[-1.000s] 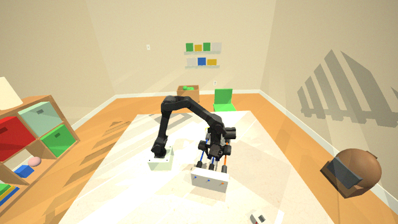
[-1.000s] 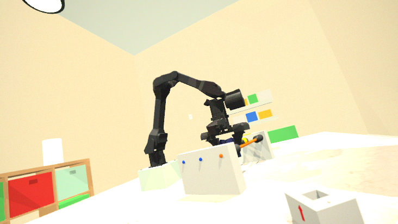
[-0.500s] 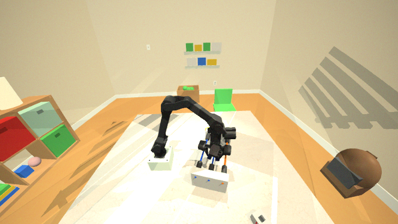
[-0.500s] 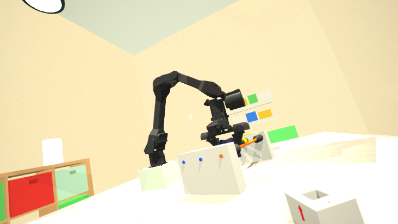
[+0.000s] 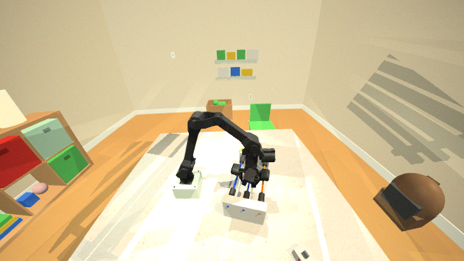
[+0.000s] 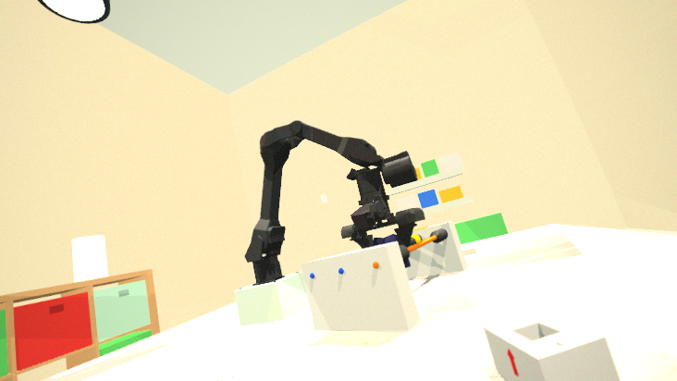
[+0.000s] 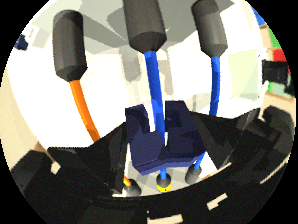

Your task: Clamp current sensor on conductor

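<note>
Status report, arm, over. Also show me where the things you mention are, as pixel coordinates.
Gripper (image 5: 249, 182) (image 6: 384, 247) (image 7: 156, 119) shut on navy split-core sensor (image 5: 253, 185) (image 6: 382, 239) (image 7: 147, 151). Sensor at middle blue conductor (image 5: 248, 187) (image 7: 153, 75); latch unconfirmed. Orange conductor (image 5: 262, 187) (image 6: 423, 242) (image 7: 81, 105) and outer blue conductor (image 5: 235, 182) (image 7: 215, 85) flank it, close quarters.

I see beige walls (image 5: 220, 25) (image 6: 141, 117), white baseboard (image 5: 181, 108), orange wood floor (image 5: 129, 125). Two white wall shelves, upper (image 5: 236, 61) and lower (image 5: 235, 78), hold green, yellow, blue, pale blocks. Below: brown box (image 5: 219, 111) with green balls, green chair (image 5: 260, 113) beside it. On my left, wood cubby unit (image 5: 60, 181) (image 6: 154, 302) with red, mint, green bins; pale lamp (image 5: 10, 108) (image 6: 90, 257) on top. Far right, brown rounded item (image 5: 421, 194), dark front panel. Slatted shadow on right wall. Grey-green ceiling (image 6: 227, 37), round light (image 6: 80, 8) at its edge. Bright patches across table (image 5: 279, 233).
</note>
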